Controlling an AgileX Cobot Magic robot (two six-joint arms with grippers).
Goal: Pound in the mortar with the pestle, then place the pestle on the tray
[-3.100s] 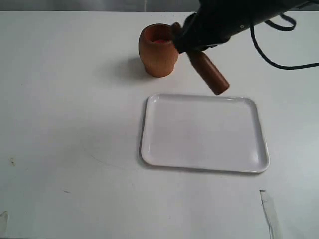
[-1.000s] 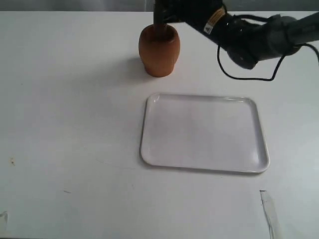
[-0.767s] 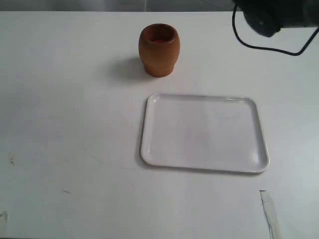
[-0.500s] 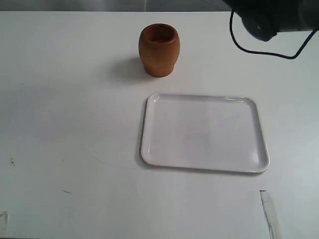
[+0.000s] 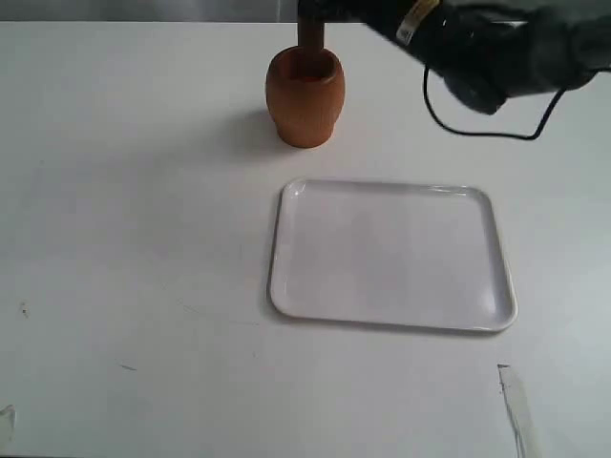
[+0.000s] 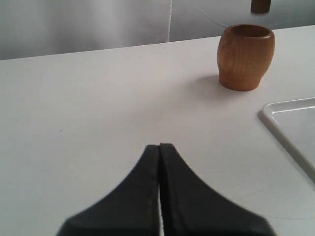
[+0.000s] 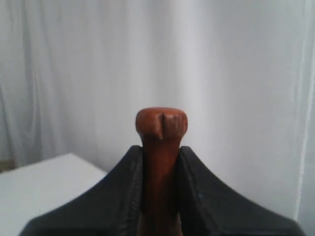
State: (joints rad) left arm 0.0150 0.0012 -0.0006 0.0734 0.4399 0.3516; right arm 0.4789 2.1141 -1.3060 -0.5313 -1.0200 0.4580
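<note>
Pestle [image 5: 310, 36] hangs upright over the mortar [image 5: 304, 95] by the far edge of the counter [image 5: 143, 239]; your right pincer [image 7: 161, 153] clamps its neck for pounding, while the left pincer [image 6: 159, 147] sits pressed together, empty.

Black arm [image 5: 506, 52], yellow label [image 5: 412, 24], looping cable [image 5: 487, 135], black tapered left gripper [image 6: 159, 147]

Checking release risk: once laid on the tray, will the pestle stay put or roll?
Likely to roll: the pestle looks round and the tray is flat, smooth, though its rim should catch it. Its knob is wider than the neck, so it may roll in a curve. It looks like stiff wood; the jaws of the right gripper probably won't dent it.
</note>
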